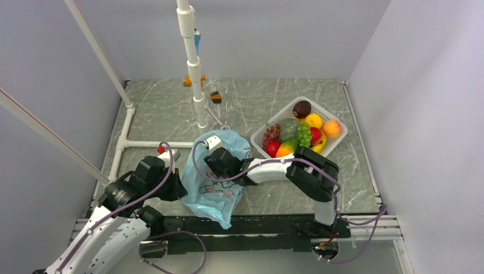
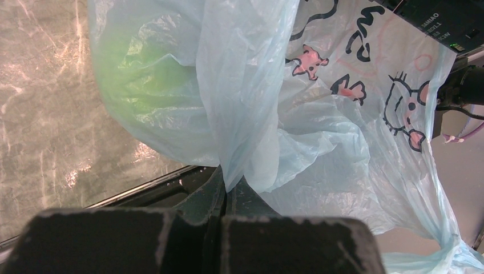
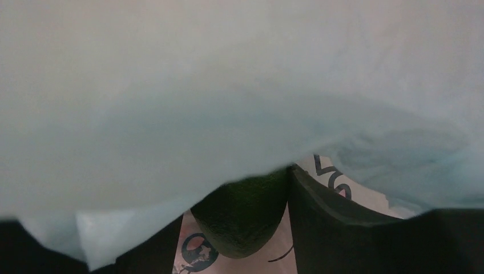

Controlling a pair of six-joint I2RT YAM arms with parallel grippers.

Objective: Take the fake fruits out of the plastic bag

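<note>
The light-blue plastic bag (image 1: 220, 194) lies crumpled between my arms at the table's near edge. My left gripper (image 2: 231, 185) is shut on a fold of the plastic bag (image 2: 319, 142); a lime-green fruit (image 2: 134, 68) glows through the film. My right gripper (image 1: 214, 162) reaches into the bag's mouth. In the right wrist view a dark green avocado (image 3: 245, 217) sits between the fingers, touching the right finger (image 3: 331, 228). The bag (image 3: 228, 85) hides the left fingertip, so a grip does not show. Several fake fruits (image 1: 305, 135) lie in the white basket (image 1: 283, 109).
A white pipe frame (image 1: 197, 85) stands behind the bag, with an orange clamp (image 1: 187, 81) and a small black-orange part (image 1: 215, 97) near its foot. The black rail (image 1: 262, 225) marks the near table edge. Grey walls close in the left, right and back.
</note>
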